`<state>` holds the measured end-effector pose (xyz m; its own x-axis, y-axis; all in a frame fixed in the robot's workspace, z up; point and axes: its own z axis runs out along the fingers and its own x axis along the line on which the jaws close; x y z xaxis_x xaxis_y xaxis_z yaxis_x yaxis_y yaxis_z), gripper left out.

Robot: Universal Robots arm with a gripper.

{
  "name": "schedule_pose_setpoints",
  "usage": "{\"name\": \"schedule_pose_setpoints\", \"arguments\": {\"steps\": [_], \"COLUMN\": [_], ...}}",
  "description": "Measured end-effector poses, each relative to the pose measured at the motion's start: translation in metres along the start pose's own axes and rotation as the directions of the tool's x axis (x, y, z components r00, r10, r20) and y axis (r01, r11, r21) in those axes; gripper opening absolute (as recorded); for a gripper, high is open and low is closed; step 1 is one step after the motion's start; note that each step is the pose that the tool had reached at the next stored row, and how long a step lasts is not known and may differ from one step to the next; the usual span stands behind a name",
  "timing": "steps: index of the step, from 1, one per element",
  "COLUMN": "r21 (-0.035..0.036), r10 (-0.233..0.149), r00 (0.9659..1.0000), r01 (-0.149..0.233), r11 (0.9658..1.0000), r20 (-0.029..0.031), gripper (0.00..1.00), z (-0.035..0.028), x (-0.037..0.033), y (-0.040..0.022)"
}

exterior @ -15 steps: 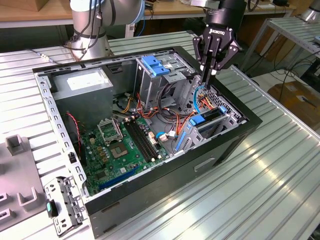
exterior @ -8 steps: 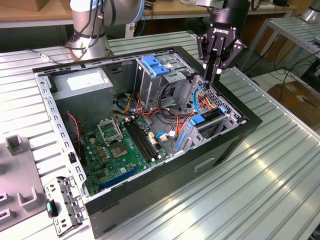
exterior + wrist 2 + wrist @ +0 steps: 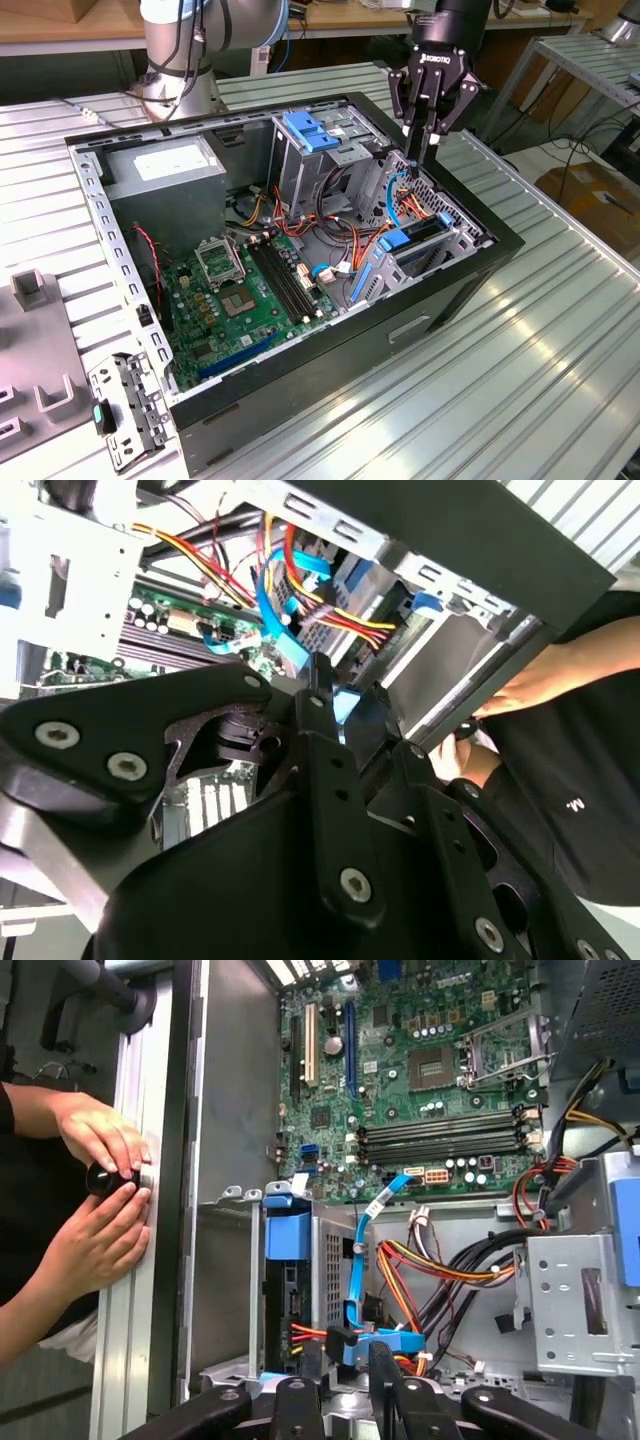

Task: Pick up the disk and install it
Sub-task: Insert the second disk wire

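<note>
Black hand (image 3: 428, 150) hangs over the drive bay; its fingers, part open. Disk (image 3: 288, 1260) sits edge-up just below, long axis running into the case (image 3: 480, 270).

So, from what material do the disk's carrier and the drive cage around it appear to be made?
The disk has a carrier that looks like bright blue plastic, smooth and evenly coloured. The drive cage looks like bare grey sheet metal, matte, with folded edges and punched tabs.
</note>
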<state>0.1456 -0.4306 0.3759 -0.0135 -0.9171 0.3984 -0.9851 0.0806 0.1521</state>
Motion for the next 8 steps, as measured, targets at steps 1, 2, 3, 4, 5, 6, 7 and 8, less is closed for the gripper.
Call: {"name": "schedule_pose_setpoints", "arguments": {"steps": [1,2,3,4,5,6,7,8], "r21": [0.0001,0.0003,0.0006,0.0009,0.0018,0.0024,0.0029,0.0038], "r10": [0.001,0.002,0.003,0.004,0.005,0.006,0.007,0.008], "r00": [1.0000,1.0000,0.9999,0.9999,0.9998,0.9997,0.9997,0.9997], "r01": [-0.001,-0.002,-0.003,-0.004,-0.005,-0.006,-0.007,-0.007], "r11": [1.0000,1.0000,1.0000,1.0000,1.0000,1.0000,1.0000,1.0000], "r20": [-0.0035,-0.0067,-0.0105,-0.0138,-0.0191,-0.0222,-0.0247,-0.0250], "gripper": [0.33,0.33,0.33,0.33,0.33,0.33,0.33,0.33], "z": [0.0002,0.0007,0.0016,0.0020,0.0028,0.0035,0.0055,0.0070], "x": [-0.0018,-0.0028,-0.0036,-0.0038,-0.0042,-0.0045,-0.0054,-0.0060], "y": [0.0001,0.0000,-0.0002,-0.0003,-0.0004,-0.0006,-0.0008,-0.0005]}}
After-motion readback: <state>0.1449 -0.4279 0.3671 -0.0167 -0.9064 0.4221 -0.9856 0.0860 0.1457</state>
